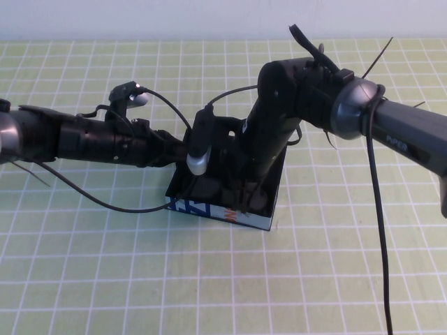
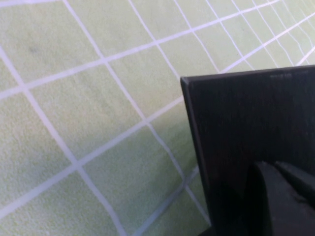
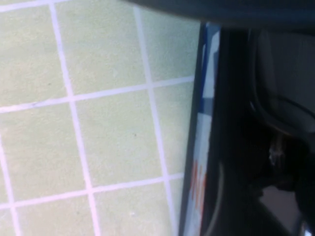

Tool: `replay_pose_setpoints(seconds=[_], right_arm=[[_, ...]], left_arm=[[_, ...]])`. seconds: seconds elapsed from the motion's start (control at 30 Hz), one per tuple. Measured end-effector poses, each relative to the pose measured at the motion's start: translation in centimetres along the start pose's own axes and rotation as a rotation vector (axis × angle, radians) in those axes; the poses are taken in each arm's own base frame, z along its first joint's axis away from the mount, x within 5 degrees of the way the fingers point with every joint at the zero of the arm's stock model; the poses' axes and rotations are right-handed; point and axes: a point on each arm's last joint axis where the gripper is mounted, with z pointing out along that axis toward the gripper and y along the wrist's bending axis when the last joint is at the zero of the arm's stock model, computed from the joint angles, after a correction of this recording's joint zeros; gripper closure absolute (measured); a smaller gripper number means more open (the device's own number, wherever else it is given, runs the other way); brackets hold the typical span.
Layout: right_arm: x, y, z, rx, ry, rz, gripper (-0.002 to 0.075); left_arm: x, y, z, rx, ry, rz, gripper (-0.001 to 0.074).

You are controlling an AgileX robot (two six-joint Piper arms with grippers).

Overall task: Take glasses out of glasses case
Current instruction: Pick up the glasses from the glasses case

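Observation:
The glasses case (image 1: 218,211) stands open mid-table, its blue, white and orange printed side facing me. Its black left side fills much of the left wrist view (image 2: 246,123). My left gripper (image 1: 187,152) reaches in from the left and sits against that side (image 2: 283,191). My right gripper (image 1: 248,191) reaches down into the case's right half. The black glasses (image 1: 204,189) lie inside the case, partly hidden by the arms. The right wrist view shows the printed side (image 3: 202,147) and a curved dark frame (image 3: 275,115) inside.
A green mat with a white grid (image 1: 140,279) covers the table. Black cables loop over the mat left of the case (image 1: 105,204) and hang on the right (image 1: 380,230). Both arms crowd over the case.

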Motion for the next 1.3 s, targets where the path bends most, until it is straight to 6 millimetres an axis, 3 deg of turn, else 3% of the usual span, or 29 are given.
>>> replay_pose_setpoints(seconds=[0.4, 0.7, 1.3], right_arm=[[-1.5, -0.6, -1.9, 0.037, -0.062, 0.013, 0.045], [-1.2, -0.9, -0.9, 0.035, -0.042, 0.012, 0.036], [-0.9, -1.2, 0.2, 0.041, -0.015, 0.004, 0.0352]], left_arm=[[0.0, 0.0, 0.0, 0.002, 0.0, 0.0, 0.0739], [0.0, 0.0, 0.0, 0.002, 0.0, 0.0, 0.0739], [0.1, 0.0, 0.0, 0.0, 0.006, 0.005, 0.0739]])
